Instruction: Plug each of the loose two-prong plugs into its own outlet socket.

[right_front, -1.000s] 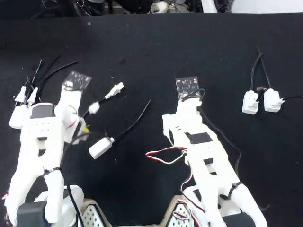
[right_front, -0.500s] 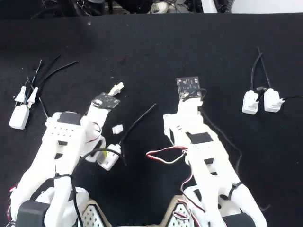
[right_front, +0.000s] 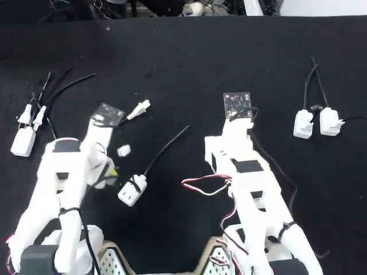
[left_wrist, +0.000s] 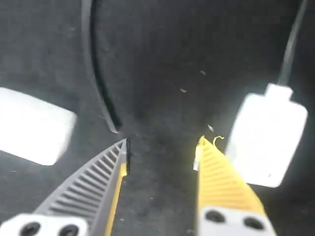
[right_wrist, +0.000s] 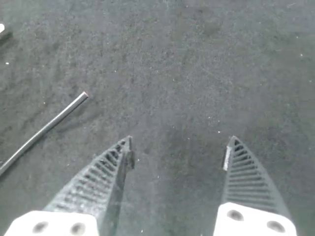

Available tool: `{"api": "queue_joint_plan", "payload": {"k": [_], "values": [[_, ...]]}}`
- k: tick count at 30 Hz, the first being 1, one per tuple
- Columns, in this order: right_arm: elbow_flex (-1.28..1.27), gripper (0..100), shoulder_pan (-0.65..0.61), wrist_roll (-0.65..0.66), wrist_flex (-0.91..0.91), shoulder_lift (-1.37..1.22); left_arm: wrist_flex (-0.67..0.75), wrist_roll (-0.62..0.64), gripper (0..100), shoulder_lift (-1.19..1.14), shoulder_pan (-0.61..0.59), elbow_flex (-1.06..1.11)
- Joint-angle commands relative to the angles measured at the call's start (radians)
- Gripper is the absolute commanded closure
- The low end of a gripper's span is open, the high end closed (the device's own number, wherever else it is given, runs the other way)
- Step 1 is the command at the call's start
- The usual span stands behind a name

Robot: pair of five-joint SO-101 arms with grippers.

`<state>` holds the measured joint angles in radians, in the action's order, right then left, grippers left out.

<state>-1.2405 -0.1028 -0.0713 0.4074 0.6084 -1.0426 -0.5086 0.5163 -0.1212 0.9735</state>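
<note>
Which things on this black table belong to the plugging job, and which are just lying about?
Job: loose plug; middle socket; far-left socket; far-left plug, its twin; far-right socket, its neighbour.
Just there: black table cover; clutter past the far edge.

Black table [right_front: 229,51] with plugs [right_front: 139,108], sockets [right_front: 303,124]
</note>
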Motion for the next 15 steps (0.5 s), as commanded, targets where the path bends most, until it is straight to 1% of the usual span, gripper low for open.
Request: {"api": "queue_joint_plan", "payload": {"k": [1,5,8,10,12,15], "values": [[0.082,71.9,0.094,-0.015,-0.020,0.007,-0.038,0.063,78,0.015,0.163,0.039],[0.088,71.9,0.153,-0.017,-0.025,0.007,-0.052,0.232,78,0.015,0.358,0.016],[0.084,71.9,0.160,-0.017,-0.025,0.007,-0.011,0.298,78,0.014,0.518,0.016],[0.082,71.9,0.160,-0.017,-0.025,0.007,0.021,0.334,78,0.009,0.604,0.016],[0.081,71.9,0.158,-0.017,-0.025,0.005,0.044,0.358,78,0.006,0.662,0.016],[0.081,71.9,0.158,-0.017,-0.025,0.005,0.043,0.361,78,0.015,0.670,0.016]]}}
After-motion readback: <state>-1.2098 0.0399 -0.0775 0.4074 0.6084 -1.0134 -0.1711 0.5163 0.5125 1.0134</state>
